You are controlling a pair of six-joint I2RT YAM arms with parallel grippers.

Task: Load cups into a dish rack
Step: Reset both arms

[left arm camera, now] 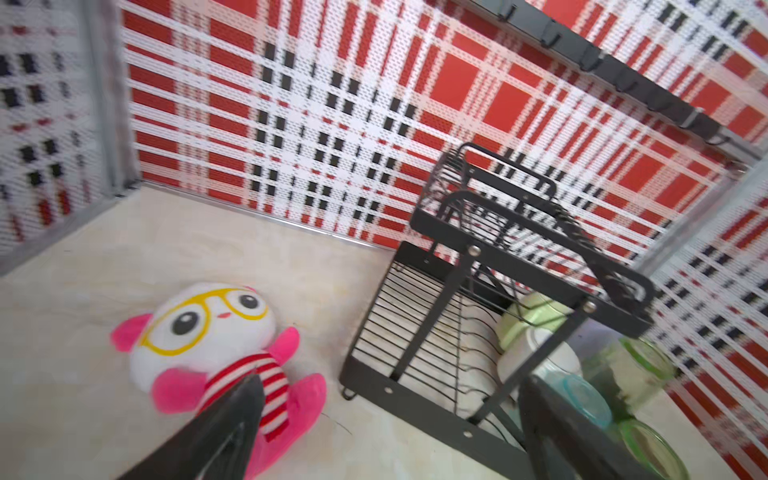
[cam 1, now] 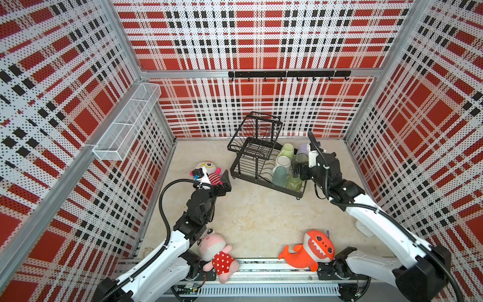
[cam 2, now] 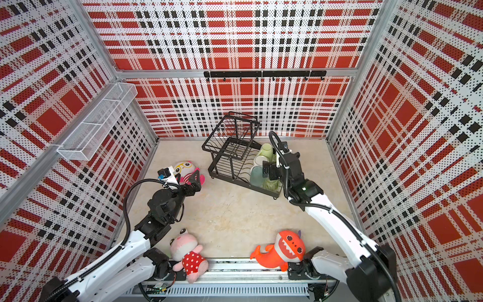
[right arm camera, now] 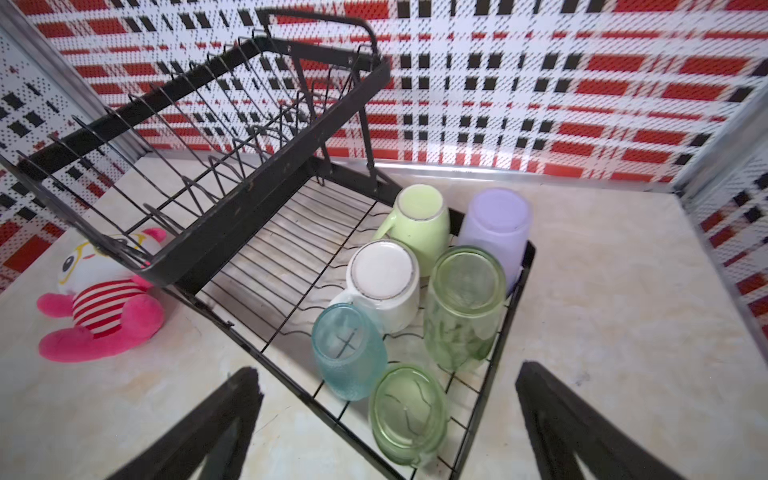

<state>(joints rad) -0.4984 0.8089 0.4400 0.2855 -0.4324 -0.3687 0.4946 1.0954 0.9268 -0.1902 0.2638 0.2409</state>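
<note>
Since all six cups [right arm camera: 384, 286] sit upside down in the lower base of the dish rack [right arm camera: 270, 195], loading looks done. Right gripper [right arm camera: 388, 372], jaws wide and empty, should back straight off, avoiding the short green glass [right arm camera: 409, 415]. Left gripper [cam 1: 226, 183] is likewise wide and empty.

The rack [left arm camera: 428, 411] stands at the tabletop's [cam 1: 261, 222] back, its basket [right arm camera: 266, 187] over the base's left end. Six cups [cam 1: 283, 163] sit in the base's right end in two rows (all mouth down). Beside the basket, back to front: rear mug [right arm camera: 419, 232], mid mug [right arm camera: 384, 282], front glass [right arm camera: 349, 353]. Outer row: tumbler [right arm camera: 494, 232], tall glass [right arm camera: 461, 307], short glass [right arm camera: 407, 411]. The rear toy [left arm camera: 208, 320] lies left of the rack; front-left toy [cam 1: 213, 248] and front-right toy [cam 1: 313, 248] at the near edge. Shelf [cam 1: 125, 123] on left wall, rail [cam 1: 287, 74] on back wall.
</note>
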